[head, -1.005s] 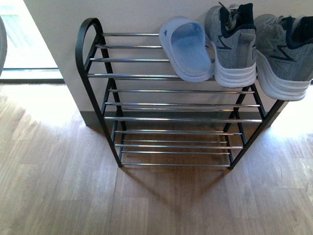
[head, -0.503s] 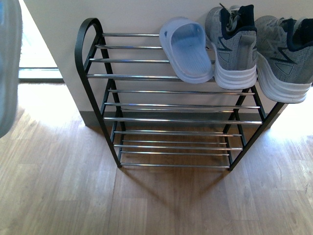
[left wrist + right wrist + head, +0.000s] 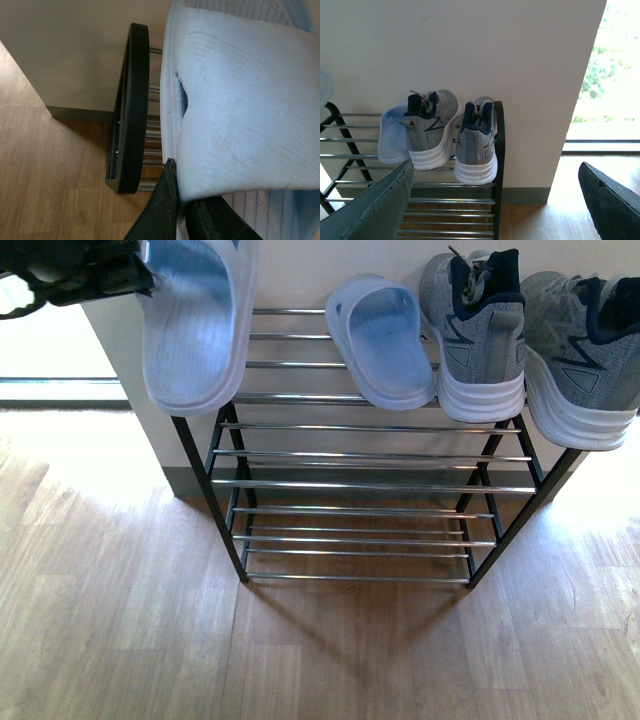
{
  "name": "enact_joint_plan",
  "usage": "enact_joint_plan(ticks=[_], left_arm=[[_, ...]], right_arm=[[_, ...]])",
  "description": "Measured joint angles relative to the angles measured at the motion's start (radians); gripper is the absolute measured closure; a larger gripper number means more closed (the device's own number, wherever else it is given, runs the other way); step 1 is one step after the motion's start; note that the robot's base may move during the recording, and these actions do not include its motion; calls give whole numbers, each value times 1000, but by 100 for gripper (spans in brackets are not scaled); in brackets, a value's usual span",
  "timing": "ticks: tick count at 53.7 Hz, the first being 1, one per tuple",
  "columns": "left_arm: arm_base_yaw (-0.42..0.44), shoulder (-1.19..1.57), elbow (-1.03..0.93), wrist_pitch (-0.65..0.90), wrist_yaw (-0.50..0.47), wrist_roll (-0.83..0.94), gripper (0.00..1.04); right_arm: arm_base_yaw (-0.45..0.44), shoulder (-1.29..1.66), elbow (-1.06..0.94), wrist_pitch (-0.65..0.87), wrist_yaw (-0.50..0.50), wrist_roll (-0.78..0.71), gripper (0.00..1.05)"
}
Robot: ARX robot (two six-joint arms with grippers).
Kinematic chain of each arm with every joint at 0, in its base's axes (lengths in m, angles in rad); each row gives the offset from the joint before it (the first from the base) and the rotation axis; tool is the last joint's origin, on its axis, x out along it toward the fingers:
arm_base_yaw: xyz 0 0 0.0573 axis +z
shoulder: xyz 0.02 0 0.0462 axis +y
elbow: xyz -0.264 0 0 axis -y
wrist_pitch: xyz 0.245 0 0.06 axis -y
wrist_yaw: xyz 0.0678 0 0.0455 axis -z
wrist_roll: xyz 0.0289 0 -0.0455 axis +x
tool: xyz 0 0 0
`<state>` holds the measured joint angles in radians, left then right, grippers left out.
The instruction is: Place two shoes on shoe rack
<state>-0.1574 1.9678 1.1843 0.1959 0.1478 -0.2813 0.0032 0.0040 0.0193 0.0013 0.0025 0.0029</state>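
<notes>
The left end effector (image 3: 100,275) is pinching a blue slide (image 3: 195,320) by its strap edge, holding it over the rack's (image 3: 350,455) top shelf at about ten o'clock from where I stand. Just beside it, toward two o'clock, the other slide (image 3: 382,340) lies on the top bars, then two grey sneakers (image 3: 480,330) at the far end. The right end effector (image 3: 495,200) hangs empty, fingers spread wide.

The risk, I'd say, is the thin grip: the slide may twist or slip out, or land half off the rack's end loop (image 3: 131,107) and drop to the floor (image 3: 120,620).
</notes>
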Motion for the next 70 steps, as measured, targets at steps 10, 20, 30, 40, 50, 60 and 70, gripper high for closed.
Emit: enact_joint_plan(ticks=[10,20,30,40,50,60,70], left_arm=[[-10,191,224,-102,21,55,103],[-26,311,335,-147,24,83,103],[-42,348,384,-176,25,98,97],[-43,347,386,-172,26,101,69],[-41,296,324,-120,28,98,42],[-34,26,76,58,-64,103,10],[-3,-260,-212,204,-201,146,9]], right_arm=[[0,0,0,0,0,0,9],[0,0,0,0,0,0,9],[0,0,0,0,0,0,9],[0,0,0,0,0,0,9],[0,0,0,0,0,0,9],[0,0,0,0,0,0,9],[0,0,0,0,0,0,9]])
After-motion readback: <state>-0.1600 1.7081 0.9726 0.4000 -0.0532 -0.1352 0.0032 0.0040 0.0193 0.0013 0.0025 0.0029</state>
